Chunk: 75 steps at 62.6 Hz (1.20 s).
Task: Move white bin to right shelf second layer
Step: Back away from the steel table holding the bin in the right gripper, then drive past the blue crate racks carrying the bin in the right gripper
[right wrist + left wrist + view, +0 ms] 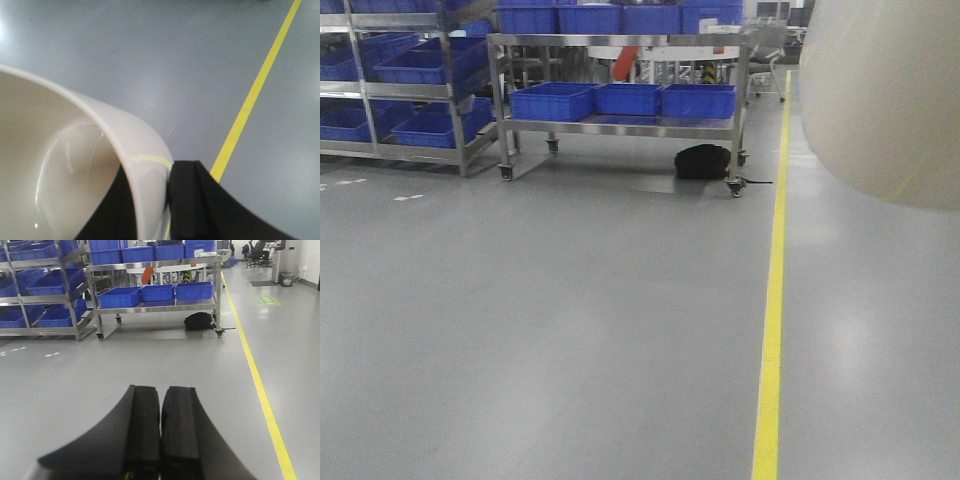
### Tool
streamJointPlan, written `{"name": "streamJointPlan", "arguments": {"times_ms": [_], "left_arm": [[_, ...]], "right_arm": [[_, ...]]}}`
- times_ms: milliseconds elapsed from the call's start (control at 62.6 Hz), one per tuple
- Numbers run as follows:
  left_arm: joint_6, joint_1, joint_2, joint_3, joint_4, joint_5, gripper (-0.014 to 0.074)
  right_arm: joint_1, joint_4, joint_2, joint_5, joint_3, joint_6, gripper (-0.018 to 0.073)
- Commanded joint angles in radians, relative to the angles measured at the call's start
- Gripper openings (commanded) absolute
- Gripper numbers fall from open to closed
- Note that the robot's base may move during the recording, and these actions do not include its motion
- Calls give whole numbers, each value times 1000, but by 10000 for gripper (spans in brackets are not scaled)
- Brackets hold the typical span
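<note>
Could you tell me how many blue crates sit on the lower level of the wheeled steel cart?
3, side by side: left crate, middle crate, right crate. Others may be hidden behind them.

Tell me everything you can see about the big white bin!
The white bin is a glossy cream-white tub that looks like plastic, with smooth curved walls, a rounded rim and a rounded bottom. It seems empty inside. The right gripper pinches its wall, one finger inside and one outside, holding it above the grey floor. In the front view its plain outer side fills the top right corner.
</note>
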Motion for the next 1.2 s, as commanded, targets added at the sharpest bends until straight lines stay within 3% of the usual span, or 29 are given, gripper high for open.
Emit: {"name": "streamJointPlan", "arguments": {"times_ms": [0, 1181], "left_arm": [[2, -1, -14, 37, 2, -85, 85], [2, -1, -14, 37, 2, -85, 85]], "right_arm": [[-7, -11, -7, -96, -31, 4, 53], [-7, -11, -8, -97, -31, 4, 53]]}}
